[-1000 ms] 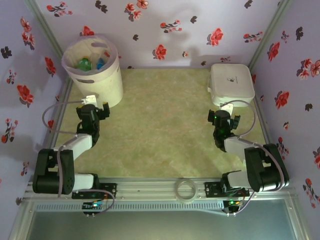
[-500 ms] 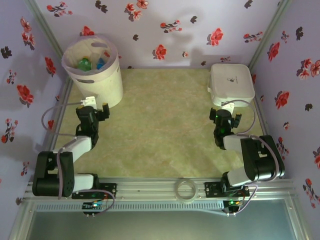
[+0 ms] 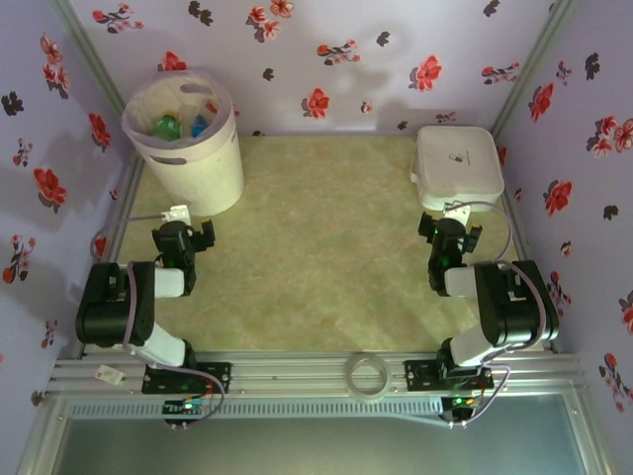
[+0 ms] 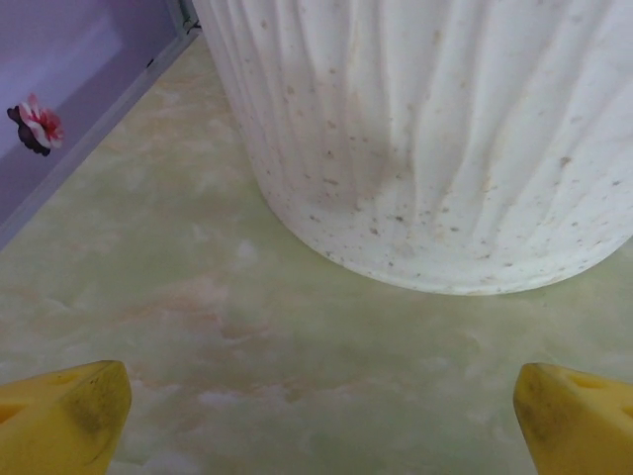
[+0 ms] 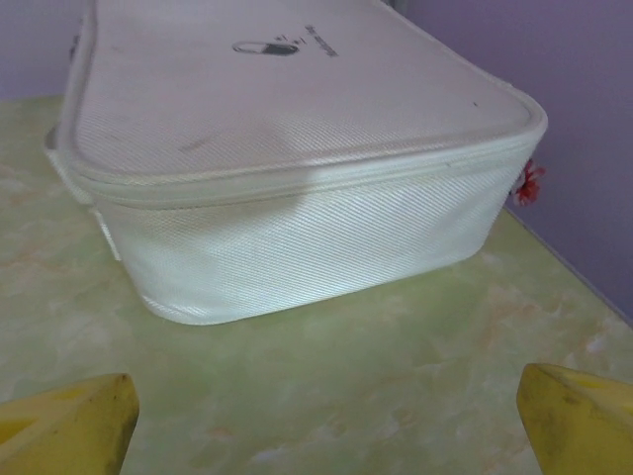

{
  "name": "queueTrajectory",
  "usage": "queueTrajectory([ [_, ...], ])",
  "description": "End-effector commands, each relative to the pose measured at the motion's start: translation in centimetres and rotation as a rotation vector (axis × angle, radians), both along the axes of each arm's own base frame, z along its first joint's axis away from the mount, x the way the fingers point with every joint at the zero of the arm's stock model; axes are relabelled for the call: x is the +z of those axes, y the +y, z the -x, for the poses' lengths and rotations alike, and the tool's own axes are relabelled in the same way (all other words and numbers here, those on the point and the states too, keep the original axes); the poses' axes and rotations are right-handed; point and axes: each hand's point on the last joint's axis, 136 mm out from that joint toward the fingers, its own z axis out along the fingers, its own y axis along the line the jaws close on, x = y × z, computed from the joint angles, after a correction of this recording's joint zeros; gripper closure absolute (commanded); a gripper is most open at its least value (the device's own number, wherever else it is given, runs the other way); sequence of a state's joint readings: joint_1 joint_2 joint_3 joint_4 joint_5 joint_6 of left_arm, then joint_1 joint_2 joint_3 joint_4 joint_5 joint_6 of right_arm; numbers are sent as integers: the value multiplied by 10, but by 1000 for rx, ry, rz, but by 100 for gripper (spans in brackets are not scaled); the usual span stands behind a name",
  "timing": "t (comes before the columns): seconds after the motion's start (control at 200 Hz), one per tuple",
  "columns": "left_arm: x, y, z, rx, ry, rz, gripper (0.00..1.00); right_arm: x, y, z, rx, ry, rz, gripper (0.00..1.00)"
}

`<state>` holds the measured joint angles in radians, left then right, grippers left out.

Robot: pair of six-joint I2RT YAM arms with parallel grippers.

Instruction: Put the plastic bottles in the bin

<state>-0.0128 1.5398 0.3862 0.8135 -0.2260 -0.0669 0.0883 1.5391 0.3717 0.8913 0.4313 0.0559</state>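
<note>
Holds left jaws and right jaws spread wide, grasping nothing, low over the surface (image 3: 316,247) and folded back near the bases. Looks like a rest pose, with no bottle lying out to reach for. Points the left jaws at the bin (image 3: 198,173) and the right jaws at the white lidded box (image 3: 457,166). Finds the plastic bottles (image 3: 166,127) inside the bin at the far left corner: crumpled, one green, one with blue. Reads as finished.

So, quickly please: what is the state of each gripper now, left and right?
Left gripper: open, holding nothing, facing the bin.
Right gripper: open, holding nothing, facing the white box.
</note>
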Motion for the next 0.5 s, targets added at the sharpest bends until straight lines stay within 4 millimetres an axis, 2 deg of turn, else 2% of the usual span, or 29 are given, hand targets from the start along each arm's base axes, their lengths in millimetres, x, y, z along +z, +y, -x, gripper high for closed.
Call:
queueTrajectory([
  [0.0,18,-2,-8,-19,-81,-9,0,-4,4,-3,32,-12,-50,1],
  [0.495,18,-2,-8,-20,-82,-11,0,-2,-1,-3,9,-25,-54,1],
])
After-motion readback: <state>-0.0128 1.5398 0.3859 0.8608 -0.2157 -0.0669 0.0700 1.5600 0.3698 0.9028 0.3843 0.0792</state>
